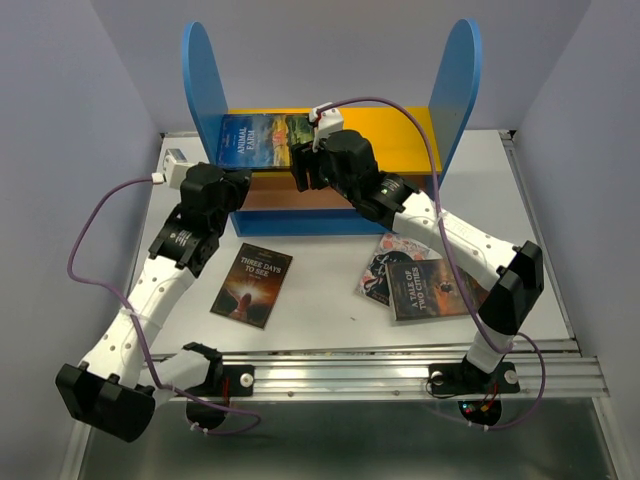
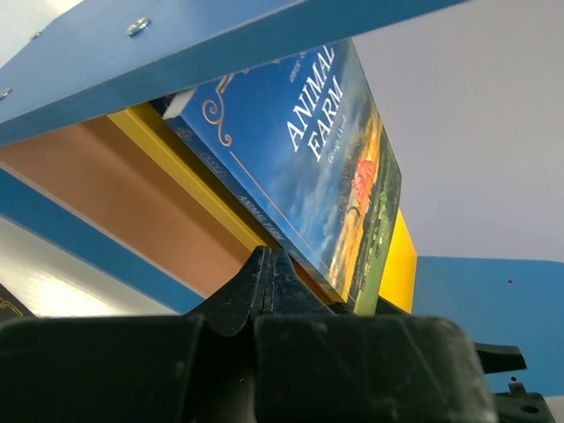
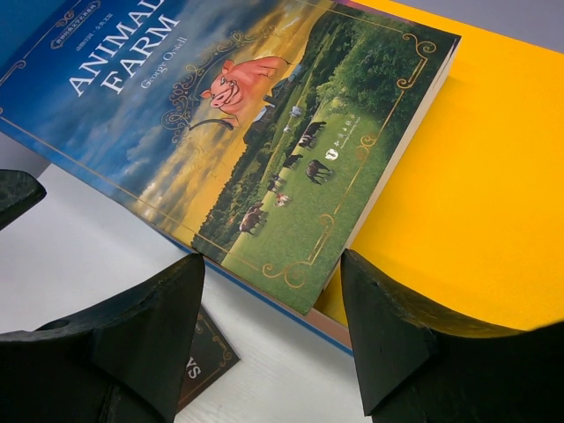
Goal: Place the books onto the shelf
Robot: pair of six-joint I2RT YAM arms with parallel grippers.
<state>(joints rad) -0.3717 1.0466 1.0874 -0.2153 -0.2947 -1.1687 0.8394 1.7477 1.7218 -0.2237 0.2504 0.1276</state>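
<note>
A blue "Animal Farm" book [image 1: 262, 140] lies flat on the left part of the yellow top board of the shelf [image 1: 410, 140], its near edge overhanging the board. My right gripper [image 1: 301, 170] is open above the book's right end; in the right wrist view its fingers [image 3: 150, 326] stand either side of the book's near corner [image 3: 300, 264] without touching it. My left gripper [image 2: 269, 257] is shut with nothing in it, its tips just under the book's [image 2: 308, 167] overhanging spine, in front of the shelf's [image 2: 79, 203] brownish board.
On the white table lie a dark "Three Days to See" book [image 1: 252, 285] at left-centre and "A Tale of Two Cities" [image 1: 432, 290] on top of a pale floral book [image 1: 384, 258] at right. Tall blue side panels [image 1: 205, 80] flank the shelf. Cables trail from both wrists.
</note>
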